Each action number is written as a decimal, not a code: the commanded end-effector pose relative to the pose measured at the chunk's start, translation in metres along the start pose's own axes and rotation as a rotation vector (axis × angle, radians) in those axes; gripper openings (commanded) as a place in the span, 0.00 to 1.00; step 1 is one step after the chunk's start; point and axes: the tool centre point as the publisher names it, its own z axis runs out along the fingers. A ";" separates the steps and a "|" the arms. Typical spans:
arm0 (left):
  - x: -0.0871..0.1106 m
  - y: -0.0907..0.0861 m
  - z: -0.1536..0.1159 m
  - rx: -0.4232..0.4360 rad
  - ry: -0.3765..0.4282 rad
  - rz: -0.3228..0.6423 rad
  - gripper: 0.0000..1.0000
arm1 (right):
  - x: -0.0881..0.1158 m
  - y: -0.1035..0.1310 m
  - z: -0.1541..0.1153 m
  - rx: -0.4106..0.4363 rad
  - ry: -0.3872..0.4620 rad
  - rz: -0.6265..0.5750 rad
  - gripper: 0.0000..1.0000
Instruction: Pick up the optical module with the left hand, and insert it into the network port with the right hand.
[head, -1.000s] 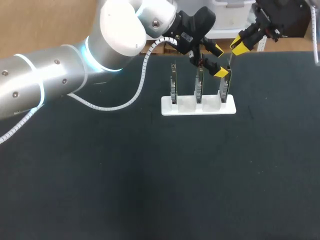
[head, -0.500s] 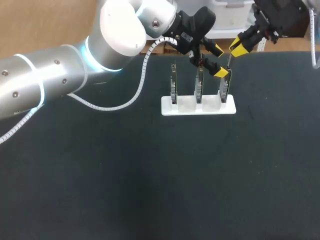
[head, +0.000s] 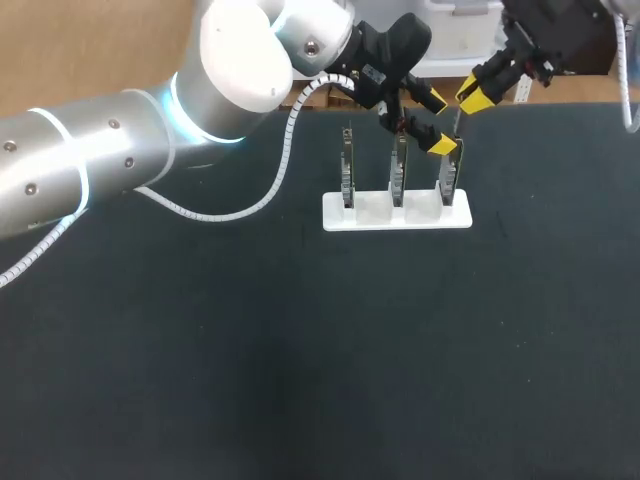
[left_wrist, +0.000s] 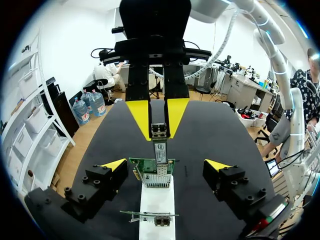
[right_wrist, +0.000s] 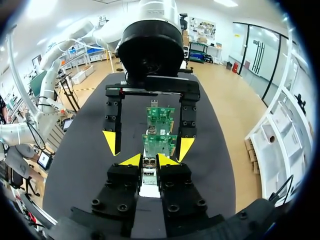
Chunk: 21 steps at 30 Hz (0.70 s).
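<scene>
The optical module (left_wrist: 160, 148), a slim metal plug, is held at its upper end by my right gripper (right_wrist: 149, 160), which is shut on it. It hangs nose down, just above the port of the rightmost green network card (left_wrist: 152, 173). Three such cards stand upright in a white holder (head: 396, 214) at the table's far side. My left gripper (head: 437, 122) is open wide, its yellow tips on either side of that same card with nothing in them. In the head view my right gripper (head: 473, 94) is above and to the right of the holder.
The dark mat (head: 320, 350) covers the table in front of the holder. The big left arm (head: 150, 130) crosses the far left part of the table with its white coiled cable (head: 250, 205) hanging down to the mat.
My right gripper with the module has stayed almost still above the rightmost card. The left arm and the cards have not moved.
</scene>
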 end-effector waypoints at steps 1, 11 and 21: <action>-0.001 0.002 0.001 0.004 0.004 0.000 1.00 | -0.002 -0.003 0.001 -0.001 0.011 -0.001 0.00; -0.001 0.002 0.001 0.004 0.004 0.000 1.00 | 0.000 -0.002 0.002 -0.007 0.018 -0.001 0.00; -0.001 0.002 0.001 0.004 0.004 0.000 1.00 | 0.000 -0.002 0.001 -0.024 0.030 -0.017 0.00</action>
